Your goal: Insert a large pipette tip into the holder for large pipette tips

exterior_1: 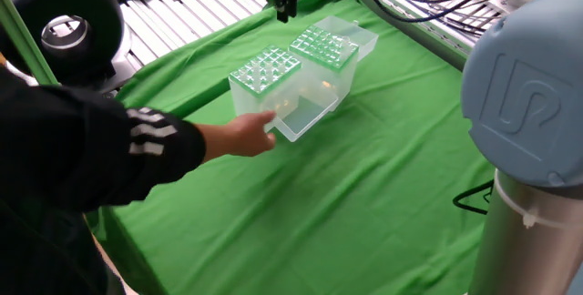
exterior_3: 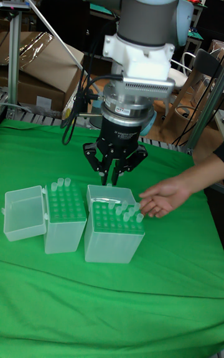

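Observation:
The holder for large pipette tips (exterior_3: 65,212) has a bright green hole plate, a few thick tips at its back edge and its clear lid (exterior_3: 23,212) swung open to the left. In the fixed view the holder for large pipette tips (exterior_1: 324,47) is the farther box. My gripper (exterior_3: 112,178) hangs just behind the two boxes, above the other box's raised lid. Its fingers are partly open with nothing between them. At the top of the fixed view my gripper (exterior_1: 286,2) is dark and small.
A second tip box (exterior_3: 115,226), paler and bristling with clear tips, stands right of the holder. A person's hand (exterior_1: 248,137) reaches across the green cloth and touches that box's open lid (exterior_1: 301,120); the same hand (exterior_3: 158,199) enters from the right. The robot's own column (exterior_1: 528,195) fills the right.

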`<control>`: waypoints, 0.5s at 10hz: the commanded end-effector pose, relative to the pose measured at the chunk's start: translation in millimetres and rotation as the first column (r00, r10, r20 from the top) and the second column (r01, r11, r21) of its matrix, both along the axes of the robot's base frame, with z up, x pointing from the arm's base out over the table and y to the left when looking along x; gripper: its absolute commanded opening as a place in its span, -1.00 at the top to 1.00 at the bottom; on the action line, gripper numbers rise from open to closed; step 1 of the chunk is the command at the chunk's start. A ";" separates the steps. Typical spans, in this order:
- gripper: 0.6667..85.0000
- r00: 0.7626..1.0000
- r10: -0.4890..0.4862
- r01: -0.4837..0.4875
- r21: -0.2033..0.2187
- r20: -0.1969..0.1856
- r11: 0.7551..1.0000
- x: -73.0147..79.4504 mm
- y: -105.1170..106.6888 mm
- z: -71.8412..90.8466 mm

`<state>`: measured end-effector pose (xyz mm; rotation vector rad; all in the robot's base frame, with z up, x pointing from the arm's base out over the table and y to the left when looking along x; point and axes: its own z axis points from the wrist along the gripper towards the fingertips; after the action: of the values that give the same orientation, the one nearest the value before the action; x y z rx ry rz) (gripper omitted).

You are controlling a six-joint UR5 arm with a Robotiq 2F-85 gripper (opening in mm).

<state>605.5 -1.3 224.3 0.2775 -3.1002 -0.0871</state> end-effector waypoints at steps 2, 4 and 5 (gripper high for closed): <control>0.27 1.000 0.015 -0.015 0.010 -0.013 1.000 -3.1 5.8 -6.0; 0.26 0.999 0.037 -0.037 0.046 0.011 0.998 2.7 16.6 -8.7; 0.26 0.999 0.038 -0.040 0.049 0.027 0.998 9.2 23.9 -26.0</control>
<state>606.1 6.4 214.3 0.3162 -3.0957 -0.1056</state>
